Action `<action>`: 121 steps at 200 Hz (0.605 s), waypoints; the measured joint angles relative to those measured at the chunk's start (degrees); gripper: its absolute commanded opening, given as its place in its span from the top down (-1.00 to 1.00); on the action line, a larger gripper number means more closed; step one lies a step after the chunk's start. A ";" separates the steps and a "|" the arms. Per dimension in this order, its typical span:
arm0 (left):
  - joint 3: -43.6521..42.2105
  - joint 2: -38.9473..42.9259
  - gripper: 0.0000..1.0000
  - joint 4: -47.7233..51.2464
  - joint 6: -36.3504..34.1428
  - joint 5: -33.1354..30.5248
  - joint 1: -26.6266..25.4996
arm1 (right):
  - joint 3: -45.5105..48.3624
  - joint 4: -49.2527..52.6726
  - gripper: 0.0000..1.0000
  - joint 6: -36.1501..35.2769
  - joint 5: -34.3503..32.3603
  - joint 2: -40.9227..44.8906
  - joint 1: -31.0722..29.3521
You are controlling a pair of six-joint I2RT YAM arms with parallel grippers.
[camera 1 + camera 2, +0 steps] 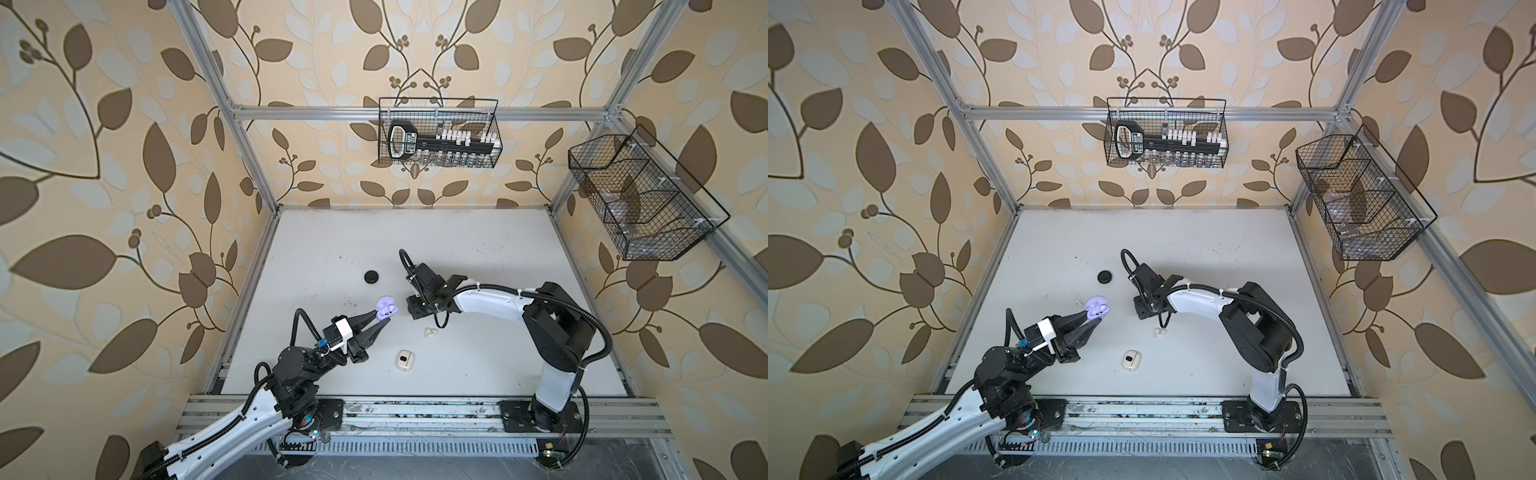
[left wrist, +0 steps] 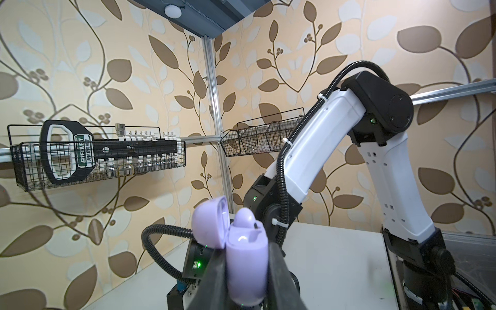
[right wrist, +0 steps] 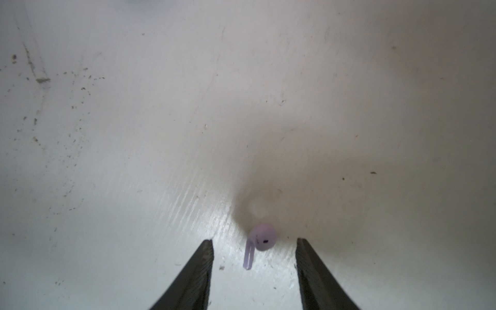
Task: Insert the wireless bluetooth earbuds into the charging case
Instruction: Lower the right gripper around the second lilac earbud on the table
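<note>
Left tool (image 1: 381, 318) clamps open lavender case (image 1: 387, 307); right tool (image 3: 255, 239) parted astride lavender earbud (image 3: 265, 236), untouched.

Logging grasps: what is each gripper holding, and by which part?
Left gripper clamps the open lavender case by its lower body; right gripper holds nothing, open over a lavender earbud.

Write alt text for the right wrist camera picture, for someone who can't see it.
A tiny lavender earbud with a short stem lies on the scuffed white table, framed by the right gripper, whose two dark jaws stand open on either side without touching it. Dark specks dot the table.
</note>
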State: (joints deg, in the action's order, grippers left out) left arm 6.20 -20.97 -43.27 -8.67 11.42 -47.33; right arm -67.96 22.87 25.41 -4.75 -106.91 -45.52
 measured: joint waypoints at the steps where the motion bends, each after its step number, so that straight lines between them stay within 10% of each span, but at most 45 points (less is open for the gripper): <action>1: 0.00 -0.04 1.00 0.00 0.00 0.00 0.00 | -0.04 0.04 0.00 0.00 0.02 -0.09 0.00; 121: 0.00 -0.87 1.00 -0.68 -0.04 0.02 0.00 | -2.01 1.53 0.26 -1.14 -0.20 -3.63 -0.13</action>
State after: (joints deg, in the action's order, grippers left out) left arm 6.20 -21.85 -43.94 -8.71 11.44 -47.33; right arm -69.97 24.40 24.27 -4.95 -110.54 -45.65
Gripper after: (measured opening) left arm 0.212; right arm 0.387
